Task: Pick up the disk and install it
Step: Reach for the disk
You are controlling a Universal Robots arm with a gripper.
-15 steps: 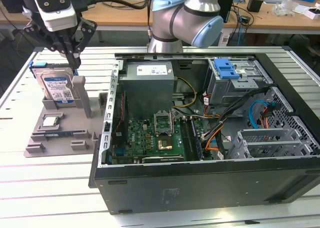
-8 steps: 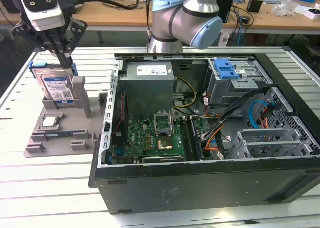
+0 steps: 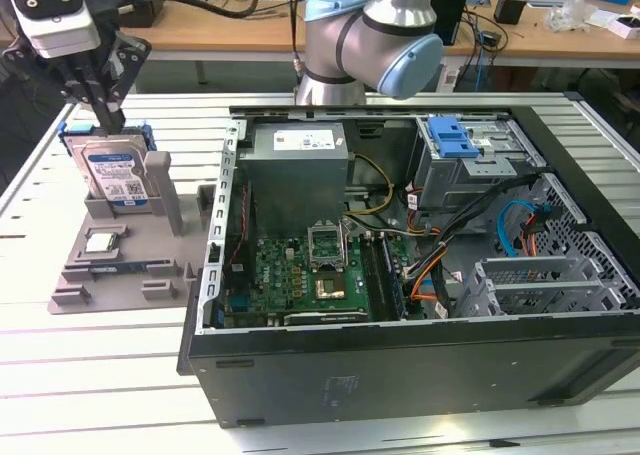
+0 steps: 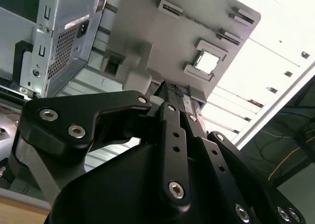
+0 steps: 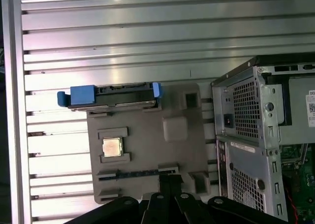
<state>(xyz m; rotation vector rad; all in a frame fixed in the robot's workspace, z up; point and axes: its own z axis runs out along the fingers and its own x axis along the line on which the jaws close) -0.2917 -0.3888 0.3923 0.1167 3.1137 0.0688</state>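
Hovering with my pincer (image 3: 104,115) apparently closed on nothing, I see the disk (image 3: 117,175) upright in its grey fixture (image 3: 170,207) just below: dense, rigid, shock-sensitive, best taken by the edges of its blue carrier (image 5: 81,93).

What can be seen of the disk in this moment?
The disk is a flat silver-grey drive with a blue-and-white label, clipped in a blue plastic frame whose ends jut out at both sides. It stands upright on edge in a slot of the grey fixture, at the exterior view's left, outside the computer case. The first wrist view shows it edge-on. The gripper hangs just above its top edge; contact cannot be told.
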